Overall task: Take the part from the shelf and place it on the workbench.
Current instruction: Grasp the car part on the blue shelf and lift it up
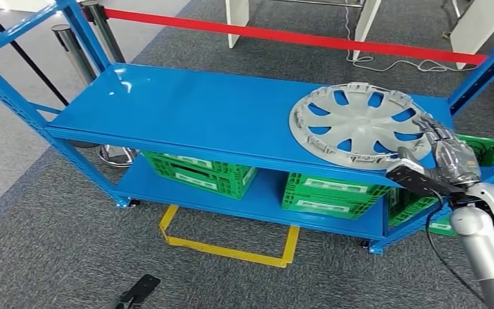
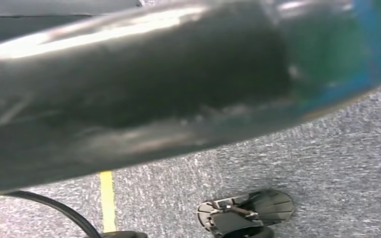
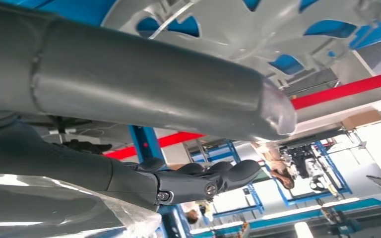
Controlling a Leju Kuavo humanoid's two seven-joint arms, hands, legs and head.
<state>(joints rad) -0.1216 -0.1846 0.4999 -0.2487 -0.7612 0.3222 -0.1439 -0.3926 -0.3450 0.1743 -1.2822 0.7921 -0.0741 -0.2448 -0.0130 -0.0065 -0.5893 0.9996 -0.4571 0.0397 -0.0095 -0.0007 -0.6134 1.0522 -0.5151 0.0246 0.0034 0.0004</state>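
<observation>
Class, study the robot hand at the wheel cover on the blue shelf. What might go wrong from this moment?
1. The right robot hand touches only the near rim of the wheel cover, so the wide disc may tilt and slip when lifted.
2. The wheel cover lies by the shelf front edge and could slide off.
3. The shelf's corner post stands close and may catch the cover.

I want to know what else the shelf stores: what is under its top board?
Under the blue shelf's top board, green crates sit on the lower board; another green crate sits below the hubcap. Their contents are hidden by the board above.
</observation>
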